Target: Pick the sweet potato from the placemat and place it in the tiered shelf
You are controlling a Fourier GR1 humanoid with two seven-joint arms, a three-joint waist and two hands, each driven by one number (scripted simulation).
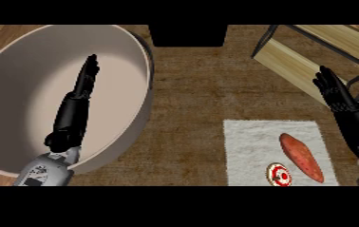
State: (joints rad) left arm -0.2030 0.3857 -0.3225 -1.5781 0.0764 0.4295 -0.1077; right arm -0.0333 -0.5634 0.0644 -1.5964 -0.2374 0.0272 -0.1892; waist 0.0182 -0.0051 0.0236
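Note:
An orange sweet potato lies lengthwise on the white placemat at the lower right. The tiered shelf, light wood in a black frame, stands at the upper right. My right hand is at the right edge, fingers straight and pointing up, open, above and to the right of the sweet potato and in front of the shelf's lower board. My left hand is open with straight fingers, stretched over the large bowl at the left, far from the placemat.
A large beige bowl fills the left side of the counter. A small round red and white object sits on the placemat's front edge beside the sweet potato. Brown counter lies between bowl and placemat.

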